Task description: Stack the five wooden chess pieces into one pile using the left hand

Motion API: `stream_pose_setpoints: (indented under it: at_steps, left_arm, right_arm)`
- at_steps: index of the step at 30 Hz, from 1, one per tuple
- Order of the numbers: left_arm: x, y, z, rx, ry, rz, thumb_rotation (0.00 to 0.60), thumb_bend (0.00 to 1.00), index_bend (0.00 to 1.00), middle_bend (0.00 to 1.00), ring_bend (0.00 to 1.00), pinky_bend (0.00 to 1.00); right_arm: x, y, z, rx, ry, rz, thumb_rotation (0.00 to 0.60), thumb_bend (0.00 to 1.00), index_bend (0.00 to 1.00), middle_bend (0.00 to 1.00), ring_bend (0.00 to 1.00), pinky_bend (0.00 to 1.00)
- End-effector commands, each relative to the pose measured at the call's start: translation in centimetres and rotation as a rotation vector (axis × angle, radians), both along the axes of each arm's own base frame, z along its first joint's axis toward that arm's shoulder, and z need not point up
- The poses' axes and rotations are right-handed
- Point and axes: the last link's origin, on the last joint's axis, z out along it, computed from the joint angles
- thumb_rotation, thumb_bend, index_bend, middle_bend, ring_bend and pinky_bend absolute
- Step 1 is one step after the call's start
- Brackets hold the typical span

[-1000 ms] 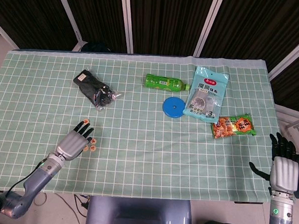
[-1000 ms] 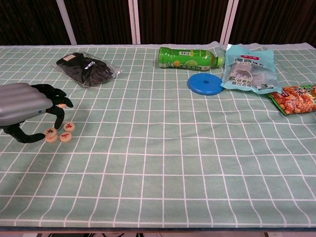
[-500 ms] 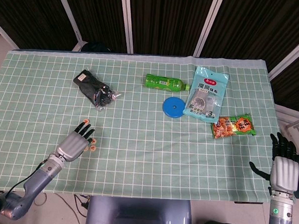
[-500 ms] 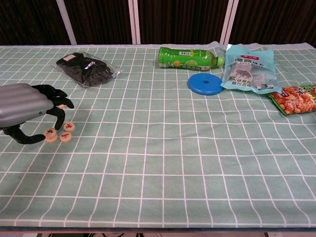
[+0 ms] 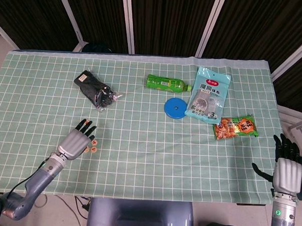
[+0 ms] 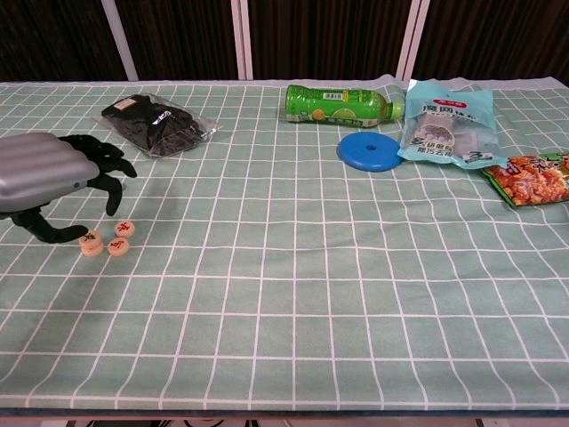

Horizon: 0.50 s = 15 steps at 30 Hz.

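My left hand [image 6: 46, 177] has lifted and moved forward a bit since a second ago; fingers [image 6: 114, 190] now hang curled and apart above the chess pieces [image 6: 107, 240], holding nothing I can see. Two pieces lie loose, near touching, on the surface [image 6: 293, 267]; another shows under my fingertips. A pile of two so far. Right hand [image 5: 287, 174] idle, fingers spread, off the edge.
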Motion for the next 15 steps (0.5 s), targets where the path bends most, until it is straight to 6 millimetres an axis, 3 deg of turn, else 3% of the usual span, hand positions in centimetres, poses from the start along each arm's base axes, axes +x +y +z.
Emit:
stream_pose_setpoints:
  at_steps: [1, 10, 15]
  left_arm:
    - [0.7, 0.6, 0.1, 0.017, -0.017, -0.010, 0.600, 0.35, 0.39, 0.11, 0.00, 0.08]
    - [2.0, 2.2, -1.0, 0.002, -0.001, -0.023, 0.600, 0.29, 0.37, 0.11, 0.00, 0.08]
    - [2.2, 2.0, -1.7, -0.017, 0.011, -0.024, 0.600, 0.29, 0.39, 0.11, 0.00, 0.08]
  right_arm:
    - [0.0, 0.0, -0.1, 0.001, 0.000, -0.001, 0.600, 0.25, 0.06, 0.00, 0.02, 0.00]
    - [0.0, 0.0, -0.2, 0.003, 0.000, -0.005, 0.600, 0.25, 0.06, 0.00, 0.02, 0.00]
    - [-0.2, -0.1, -0.1, 0.000, -0.002, -0.010, 0.600, 0.25, 0.06, 0.00, 0.02, 0.00]
